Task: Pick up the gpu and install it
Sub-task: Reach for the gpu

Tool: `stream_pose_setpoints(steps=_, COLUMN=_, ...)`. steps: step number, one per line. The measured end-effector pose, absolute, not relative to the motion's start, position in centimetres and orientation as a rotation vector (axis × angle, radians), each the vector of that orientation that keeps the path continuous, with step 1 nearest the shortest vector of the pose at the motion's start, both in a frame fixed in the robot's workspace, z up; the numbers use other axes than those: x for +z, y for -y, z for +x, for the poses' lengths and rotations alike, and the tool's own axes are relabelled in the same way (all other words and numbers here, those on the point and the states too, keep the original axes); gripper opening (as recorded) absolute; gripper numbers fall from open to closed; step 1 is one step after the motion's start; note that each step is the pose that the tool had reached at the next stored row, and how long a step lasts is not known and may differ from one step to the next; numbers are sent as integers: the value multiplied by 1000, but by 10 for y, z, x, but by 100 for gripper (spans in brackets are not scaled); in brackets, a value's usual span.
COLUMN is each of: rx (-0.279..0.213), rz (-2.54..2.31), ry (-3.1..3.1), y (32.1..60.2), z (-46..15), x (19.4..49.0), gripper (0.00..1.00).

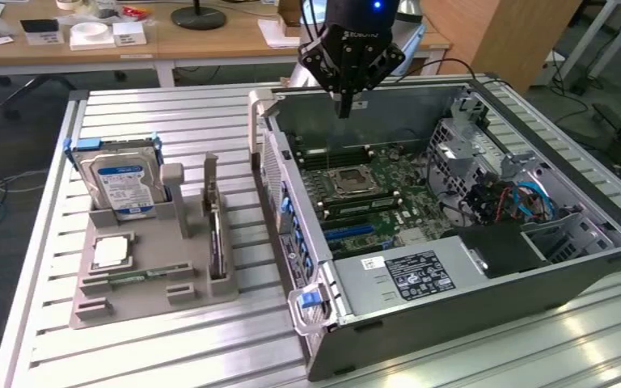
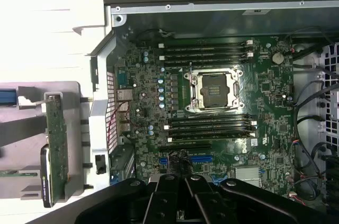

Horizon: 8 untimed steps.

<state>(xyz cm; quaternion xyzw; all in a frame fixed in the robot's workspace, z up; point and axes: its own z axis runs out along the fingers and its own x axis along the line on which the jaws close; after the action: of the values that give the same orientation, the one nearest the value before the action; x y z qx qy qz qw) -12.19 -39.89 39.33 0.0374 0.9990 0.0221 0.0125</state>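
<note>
Pincer (image 1: 344, 109), fingers pressed together and empty, hangs over the inside of the open computer case (image 1: 483, 303), above its motherboard (image 2: 212, 107). The gpu (image 1: 216, 236) stands on edge in the grey holder (image 1: 149, 303) at the exterior view's left, clear of the case, near a blue-white-labelled hard drive (image 1: 125, 187); the case's white sticker (image 1: 413, 275) is unreadable
</note>
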Motion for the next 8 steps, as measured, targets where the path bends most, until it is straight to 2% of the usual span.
stream_pose_setpoints(steps=8, rx=69, rz=117, ry=-3113, y=399, z=-128, x=393, gripper=11)
